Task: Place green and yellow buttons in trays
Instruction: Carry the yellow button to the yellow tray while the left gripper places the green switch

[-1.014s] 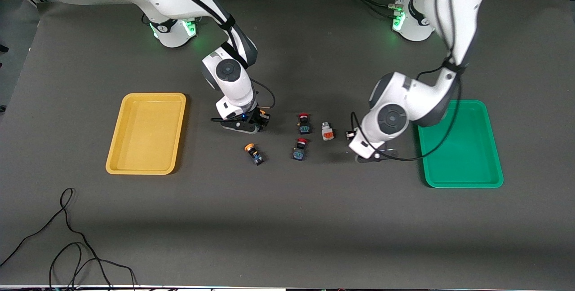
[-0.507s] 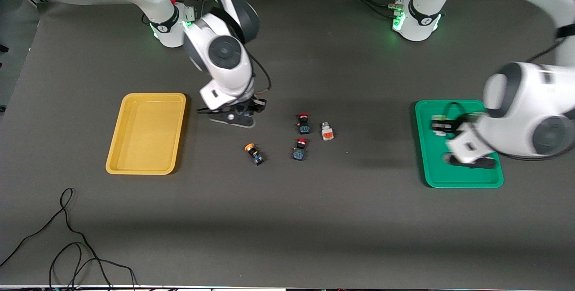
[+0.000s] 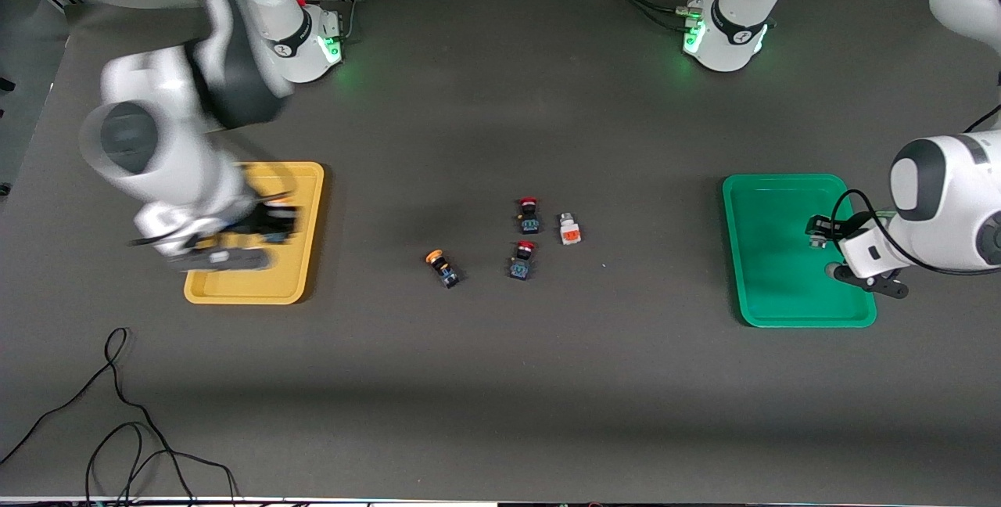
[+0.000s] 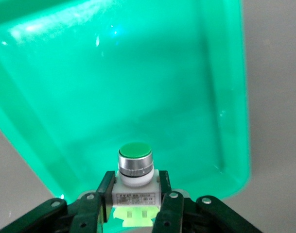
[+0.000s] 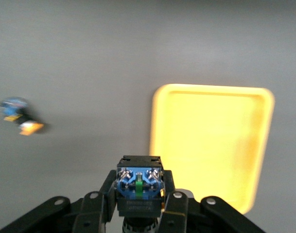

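Green button [image 4: 134,165] pinched by left gripper [image 4: 134,213] over green tray [image 4: 113,87].

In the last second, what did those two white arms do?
Each carried a button off the table's middle: the left gripper holds the green-faced white button over the bright green tray, the right gripper a dark-bodied button over the mustard yellow tray. The buttons lying between the trays stayed.

Surface [image 3: 500,382]: dark grey mat.

Yellow tray [image 3: 301,257]: lay toward the right arm's end; the right tool [image 3: 270,229] hung over it, blurred, a dark-bodied button in its grip.

Green tray [image 3: 770,257]: lay toward the left arm's end; the left tool [image 3: 817,229] was over it.

Between the trays: orange-capped button [image 3: 442,266]; two red-capped buttons [image 3: 529,213] [image 3: 522,259], close together; white-bodied part with an orange face [image 3: 569,229] just beside them.

Black cable [image 3: 117,413]: looped at the surface's near edge.
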Robot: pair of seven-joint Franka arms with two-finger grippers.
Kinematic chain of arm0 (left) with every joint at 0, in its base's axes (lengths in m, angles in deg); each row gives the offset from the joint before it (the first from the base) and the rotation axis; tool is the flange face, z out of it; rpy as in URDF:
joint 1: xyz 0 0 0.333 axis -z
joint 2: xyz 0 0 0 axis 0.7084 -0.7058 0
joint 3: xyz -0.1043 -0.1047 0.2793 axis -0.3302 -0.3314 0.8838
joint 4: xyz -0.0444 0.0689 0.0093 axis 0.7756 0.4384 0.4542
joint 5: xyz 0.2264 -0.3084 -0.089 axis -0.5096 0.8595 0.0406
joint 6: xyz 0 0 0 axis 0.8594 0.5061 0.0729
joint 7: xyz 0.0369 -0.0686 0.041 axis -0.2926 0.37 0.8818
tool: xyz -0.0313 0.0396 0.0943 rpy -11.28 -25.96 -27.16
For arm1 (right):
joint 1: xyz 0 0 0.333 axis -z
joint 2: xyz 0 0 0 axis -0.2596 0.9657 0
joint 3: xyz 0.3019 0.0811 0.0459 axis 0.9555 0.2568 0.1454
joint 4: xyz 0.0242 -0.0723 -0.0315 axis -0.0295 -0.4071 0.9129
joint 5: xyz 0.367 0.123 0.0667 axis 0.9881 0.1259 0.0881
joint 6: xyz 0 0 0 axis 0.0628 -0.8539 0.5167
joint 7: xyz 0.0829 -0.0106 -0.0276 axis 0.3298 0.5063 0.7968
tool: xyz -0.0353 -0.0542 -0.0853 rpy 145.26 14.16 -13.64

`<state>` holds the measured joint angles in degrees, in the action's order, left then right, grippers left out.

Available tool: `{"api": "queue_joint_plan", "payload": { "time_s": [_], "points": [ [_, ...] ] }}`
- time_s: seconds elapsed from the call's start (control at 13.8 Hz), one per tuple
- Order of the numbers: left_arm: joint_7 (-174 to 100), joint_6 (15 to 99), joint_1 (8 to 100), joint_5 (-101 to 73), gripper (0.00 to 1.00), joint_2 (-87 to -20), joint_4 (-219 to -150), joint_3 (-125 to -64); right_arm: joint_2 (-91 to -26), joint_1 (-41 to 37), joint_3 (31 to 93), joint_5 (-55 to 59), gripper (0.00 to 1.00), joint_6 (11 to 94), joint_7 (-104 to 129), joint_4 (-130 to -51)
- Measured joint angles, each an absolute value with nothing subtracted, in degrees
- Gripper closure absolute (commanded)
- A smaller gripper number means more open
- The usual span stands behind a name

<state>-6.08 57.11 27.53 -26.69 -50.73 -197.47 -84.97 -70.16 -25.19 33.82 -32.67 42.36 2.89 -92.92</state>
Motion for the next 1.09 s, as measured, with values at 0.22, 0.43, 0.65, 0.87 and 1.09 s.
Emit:
{"api": "queue_joint_plan", "payload": {
  "time_s": [0.22,0.43,0.65,0.87,1.09],
  "points": [
    [-3.3,68.4,24.7,-26.7,1.00,-51.5,-204.4,-85.0,-70.7,-24.5,23.7,-30.3,0.66,49.7,18.5,-99.8],
    [-3.1,72.2,24.0,-26.8,0.00,-52.4,-207.0,-85.1,-69.9,-24.3,20.6,-24.2,0.66,63.2,28.3,-111.5],
    [-3.0,72.3,23.9,-26.8,0.00,-52.2,-206.9,-85.3,-64.0,-23.7,20.6,-15.6,0.66,72.5,38.3,-118.2],
    [-5.0,67.9,24.0,-26.6,0.00,-50.3,-205.1,-86.3,-55.4,-22.4,20.6,-3.2,0.61,75.9,50.4,-118.4],
    [-16.3,53.6,26.7,-25.5,0.00,-46.2,-199.5,-90.5,-50.9,-22.0,20.6,3.3,0.00,76.5,56.2,-117.7]
  ]
}}
